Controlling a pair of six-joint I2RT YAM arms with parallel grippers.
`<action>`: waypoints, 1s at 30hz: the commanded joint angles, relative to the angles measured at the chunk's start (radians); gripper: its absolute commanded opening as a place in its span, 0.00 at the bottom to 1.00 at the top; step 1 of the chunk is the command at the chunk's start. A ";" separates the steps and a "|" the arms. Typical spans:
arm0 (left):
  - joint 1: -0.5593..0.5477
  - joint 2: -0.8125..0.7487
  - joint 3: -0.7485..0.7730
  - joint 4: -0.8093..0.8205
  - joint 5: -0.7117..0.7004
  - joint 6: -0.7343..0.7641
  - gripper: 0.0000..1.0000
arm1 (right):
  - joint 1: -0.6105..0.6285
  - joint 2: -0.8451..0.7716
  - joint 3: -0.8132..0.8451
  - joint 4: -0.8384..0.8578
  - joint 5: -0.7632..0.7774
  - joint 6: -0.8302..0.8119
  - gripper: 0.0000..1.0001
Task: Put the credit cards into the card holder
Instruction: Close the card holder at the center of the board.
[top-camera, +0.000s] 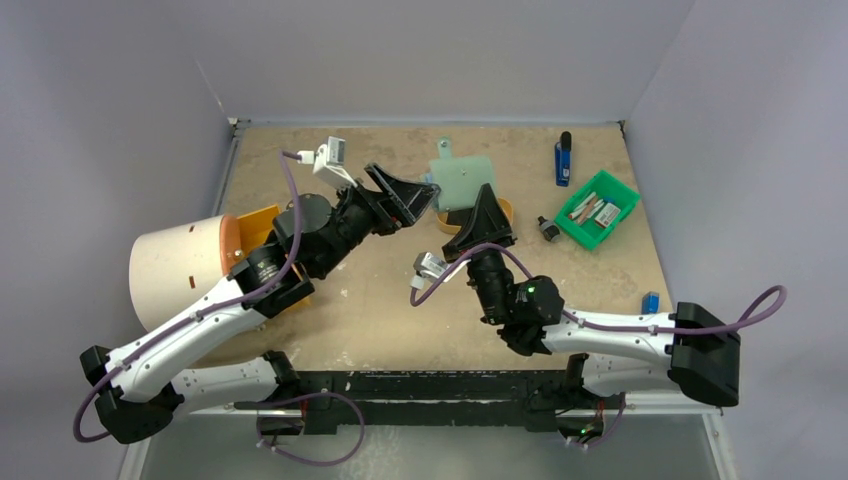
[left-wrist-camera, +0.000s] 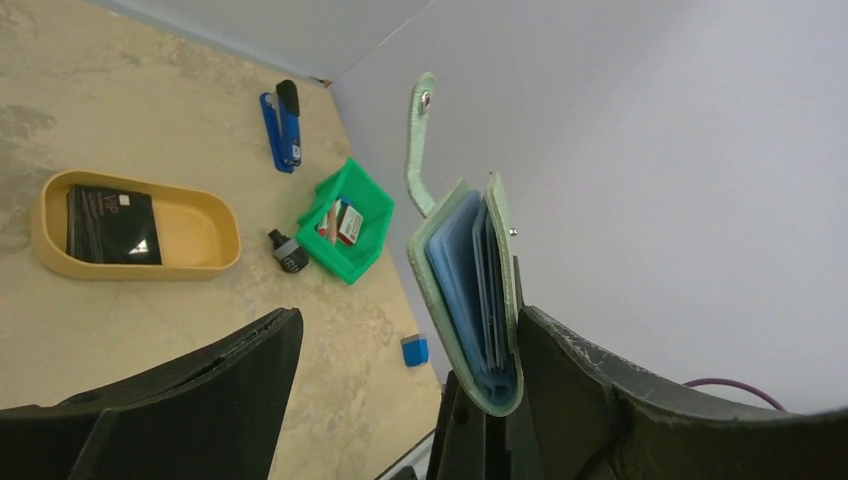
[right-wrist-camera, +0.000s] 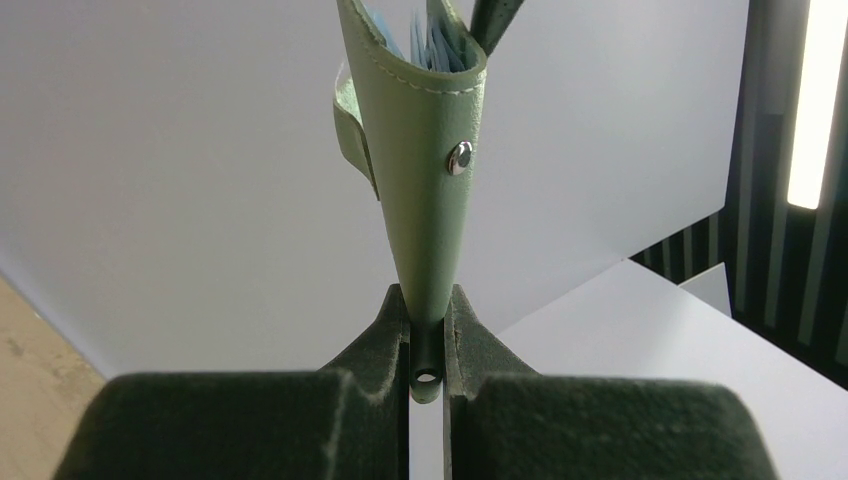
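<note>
The table top (top-camera: 380, 320) is a mottled tan board, paler in patches; plain pale grey panels close it in: a left panel (top-camera: 100, 120), a far panel (top-camera: 430, 60) and a right panel (top-camera: 760, 150), meeting at the two far corners; a dark rail (top-camera: 420, 383) runs along the near edge; beyond the panels, the right wrist view shows a bright strip light (right-wrist-camera: 815, 100) beside a dark slatted wall (right-wrist-camera: 765, 230).

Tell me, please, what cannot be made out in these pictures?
- Top view: the tan tray is mostly hidden behind the right gripper and card holder.
- Left wrist view: the black cards are stacked, so their count is unclear; whether the card holder's blue pockets hold cards is unclear too.
- Right wrist view: the card holder's top is cut off by the upper edge.
</note>
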 joint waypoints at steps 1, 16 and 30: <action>0.005 -0.016 0.049 -0.023 -0.030 -0.035 0.79 | 0.003 -0.009 0.046 0.088 -0.011 -0.014 0.00; 0.005 0.098 0.120 0.033 0.082 -0.076 0.69 | 0.007 0.010 0.058 0.100 0.001 -0.021 0.00; 0.005 0.098 0.088 0.079 0.091 -0.075 0.12 | 0.026 0.028 0.065 0.095 0.032 -0.022 0.00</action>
